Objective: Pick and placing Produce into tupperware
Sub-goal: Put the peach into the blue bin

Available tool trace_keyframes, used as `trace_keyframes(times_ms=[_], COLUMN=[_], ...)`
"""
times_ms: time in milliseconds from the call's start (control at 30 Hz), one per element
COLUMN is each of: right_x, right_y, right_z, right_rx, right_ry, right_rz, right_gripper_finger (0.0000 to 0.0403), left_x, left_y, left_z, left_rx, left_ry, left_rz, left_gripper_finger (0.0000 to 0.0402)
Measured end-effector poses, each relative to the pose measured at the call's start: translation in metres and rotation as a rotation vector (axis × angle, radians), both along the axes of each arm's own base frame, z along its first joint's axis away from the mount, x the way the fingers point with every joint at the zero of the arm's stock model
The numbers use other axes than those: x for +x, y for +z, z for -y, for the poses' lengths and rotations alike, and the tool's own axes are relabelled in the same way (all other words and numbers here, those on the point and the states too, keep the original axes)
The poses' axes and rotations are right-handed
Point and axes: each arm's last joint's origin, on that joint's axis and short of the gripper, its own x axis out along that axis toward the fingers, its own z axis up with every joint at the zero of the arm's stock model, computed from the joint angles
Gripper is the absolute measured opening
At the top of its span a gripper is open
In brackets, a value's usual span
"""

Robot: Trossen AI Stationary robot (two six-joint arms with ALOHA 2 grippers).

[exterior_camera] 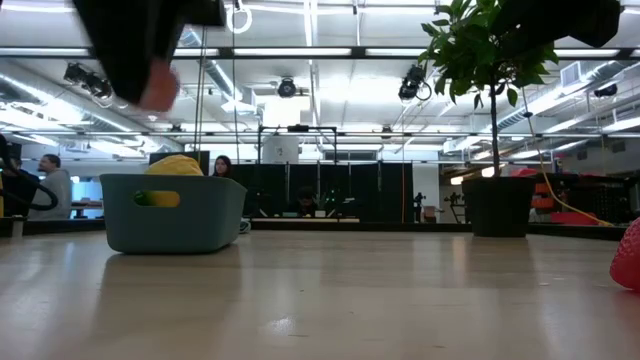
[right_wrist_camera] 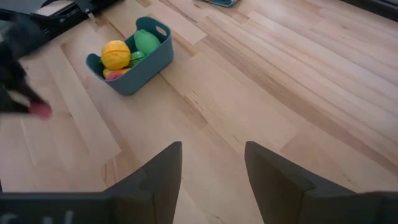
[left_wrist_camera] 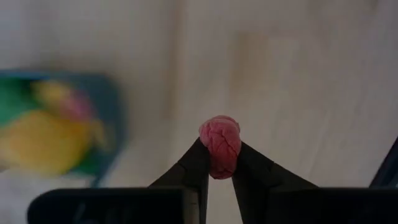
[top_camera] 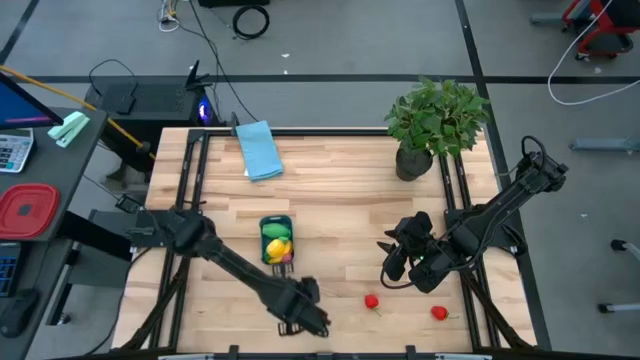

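Left wrist view shows your left gripper pinching a small red berry by its lower half only, so a jolt could pop it loose before the tupperware, just beyond on the bench. It already holds yellow and green produce. Your right gripper waits open, farther right.

A light wooden table is carrying everything. A teal tupperware is sitting left of centre, a folded light blue cloth is lying toward the far edge, and a potted plant is standing at the far right. Two small red pieces are resting near the front edge, apart from each other
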Motion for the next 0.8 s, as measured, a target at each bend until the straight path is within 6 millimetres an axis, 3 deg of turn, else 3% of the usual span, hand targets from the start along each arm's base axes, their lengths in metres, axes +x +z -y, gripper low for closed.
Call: trace_keyframes(times_ms=[200,367,533,800], right_x=[0.000,0.000,0.000,0.000], right_y=[0.000,0.000,0.000,0.000], right_z=[0.000,0.000,0.000,-0.001], right_rx=[0.002,0.003,-0.002,0.002], right_ry=[-0.001,0.002,0.013,0.028], right_rz=[0.001,-0.002,-0.010,-0.024], right_gripper_finger=[0.0185,0.0185,0.0185,0.0185], left_x=[-0.015,-0.012,0.001,-0.004], left_y=[0.060,0.081,0.072,0.014], left_z=[-0.046,-0.080,-0.112,-0.152], left_rx=[0.095,0.087,0.092,0.153], left_ry=[0.090,0.158,0.181,0.223], left_rz=[0.084,0.133,0.107,-0.125], left_gripper_finger=[0.0050,0.0053,0.0064,0.0054])
